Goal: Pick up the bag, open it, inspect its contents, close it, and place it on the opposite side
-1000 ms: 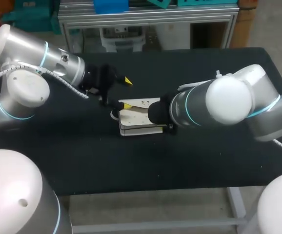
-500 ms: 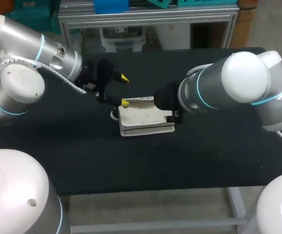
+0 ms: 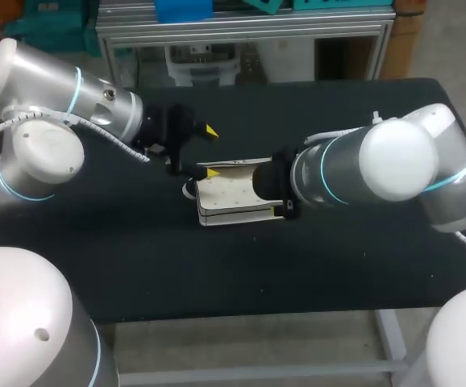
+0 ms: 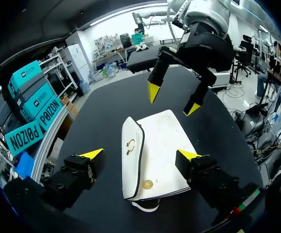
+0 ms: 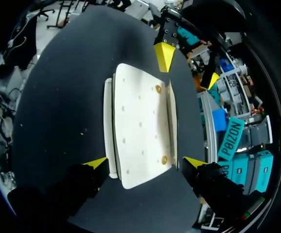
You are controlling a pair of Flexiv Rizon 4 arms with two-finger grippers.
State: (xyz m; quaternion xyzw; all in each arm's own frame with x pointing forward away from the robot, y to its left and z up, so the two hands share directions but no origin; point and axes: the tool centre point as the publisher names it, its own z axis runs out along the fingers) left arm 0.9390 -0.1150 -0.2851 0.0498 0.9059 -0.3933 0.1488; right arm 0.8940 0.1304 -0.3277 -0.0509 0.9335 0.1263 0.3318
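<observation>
Where the black desk fills the middle of the frame, the white bag lies flat, dark-edged with small gold studs. The left gripper at its upper left and the right gripper over its right end both have fingers apart.

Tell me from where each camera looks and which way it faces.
Head view: fixed above and behind the robot, looking down on the table; left arm and right arm enter from the sides toward the white bag.
Left wrist view: on the left wrist, looking along the open left fingers at the bag; the right fingers hang opposite.
Right wrist view: on the right wrist, facing the opposite way, right fingers astride the bag.
Shared: both wrist views show the bag and the other arm's fingers.
</observation>
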